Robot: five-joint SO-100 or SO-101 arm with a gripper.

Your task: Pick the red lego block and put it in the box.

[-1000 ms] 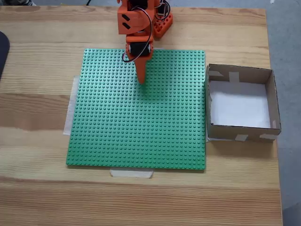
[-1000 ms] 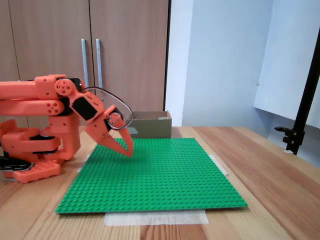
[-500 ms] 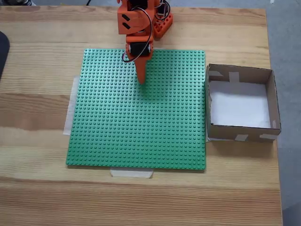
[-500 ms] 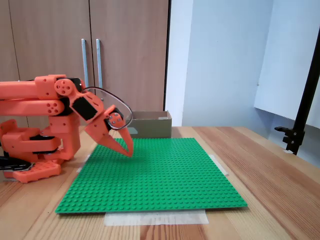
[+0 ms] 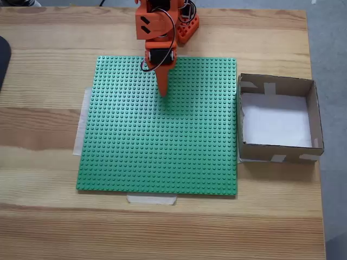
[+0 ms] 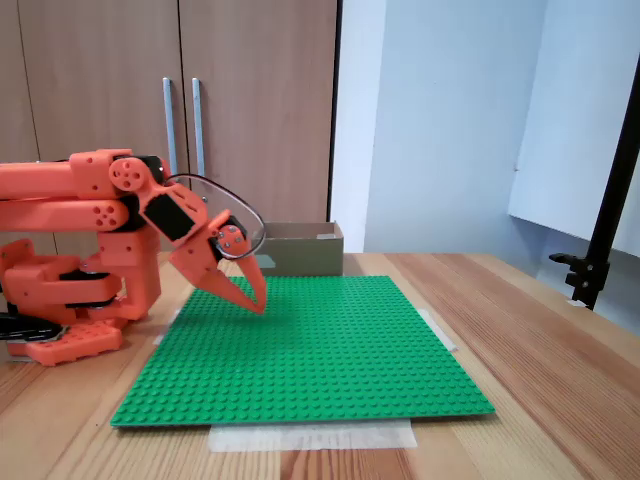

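Note:
My orange gripper [image 5: 162,93] points down over the far part of the green baseplate [image 5: 162,157], its tip just above the studs. From the side, in a fixed view, the gripper [image 6: 261,306] has its jaws together, shut, with nothing visible between them. The box [image 5: 276,85] is brown cardboard with a white inside bottom. It stands just off the baseplate's right edge, and its bottom looks bare. In the side-on fixed view the box [image 6: 300,252] stands behind the baseplate [image 6: 320,350]. The red lego block is out of view.
The arm's orange base [image 5: 184,24] sits at the table's far edge, beyond the baseplate. Pale tape strips [image 5: 152,199] hold the baseplate to the wooden table [image 5: 49,65]. A dark object [image 5: 3,59] lies at the left edge. A black stand [image 6: 605,230] rises on the right.

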